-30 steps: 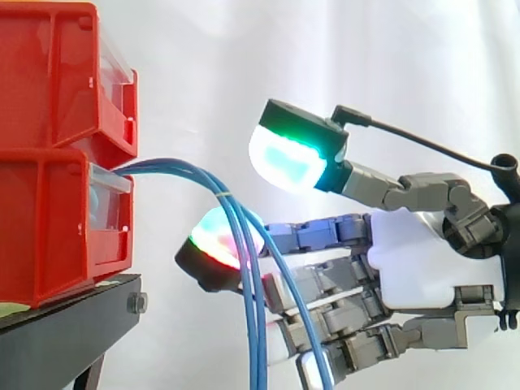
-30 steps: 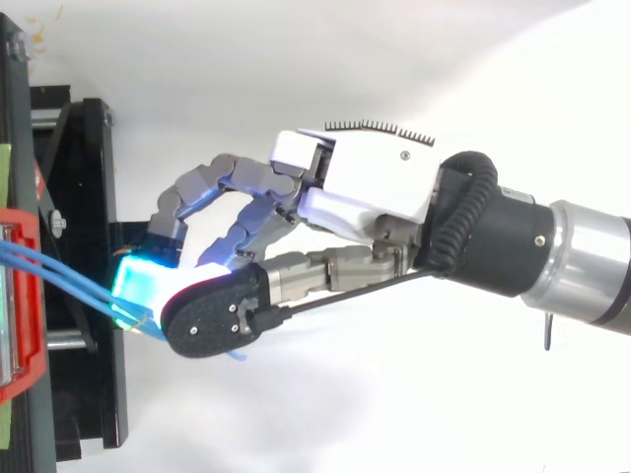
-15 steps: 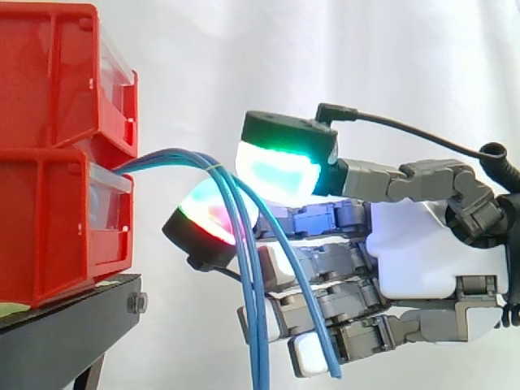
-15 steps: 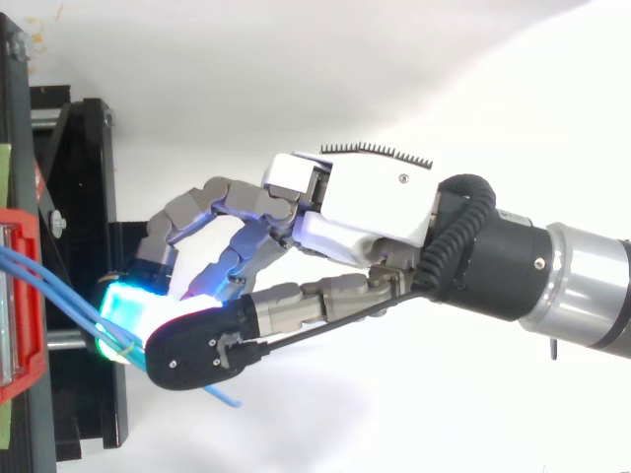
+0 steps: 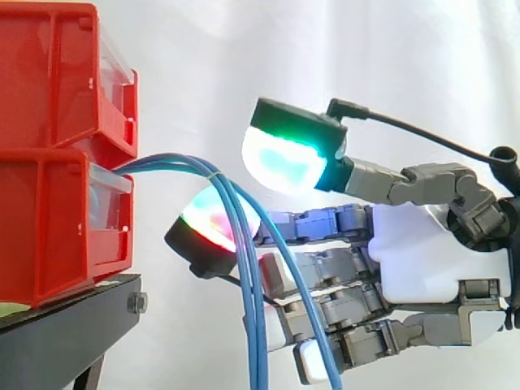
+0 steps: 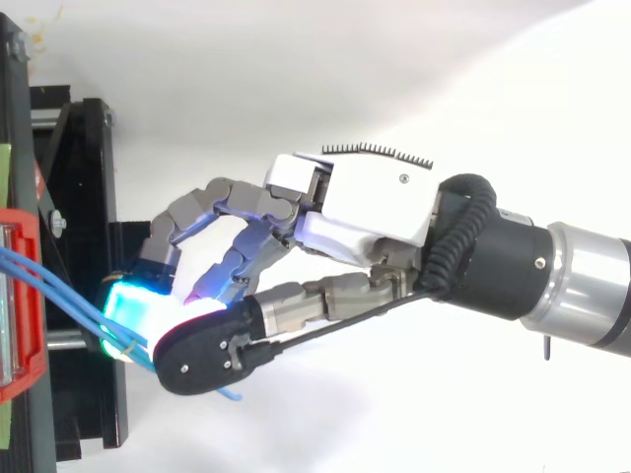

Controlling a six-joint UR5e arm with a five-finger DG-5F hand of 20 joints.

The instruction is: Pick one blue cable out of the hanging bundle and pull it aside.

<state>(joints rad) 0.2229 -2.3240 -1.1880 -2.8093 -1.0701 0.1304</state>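
Blue cables [image 5: 253,309] arc from the lower red bin [image 5: 49,219] at left and hang down mid-frame, crossing one fingertip [image 5: 213,230] of the hand [image 5: 422,260] reaching from the right. We see its thumb pad [image 5: 284,158] raised apart, nothing pinched.

Blue cables [image 5: 162,162] running off the bottom edge, upper ends lost inside the lower red bin [image 5: 49,227], itself cut at the left, a stretch hidden under the hand [image 6: 365,197] from above.
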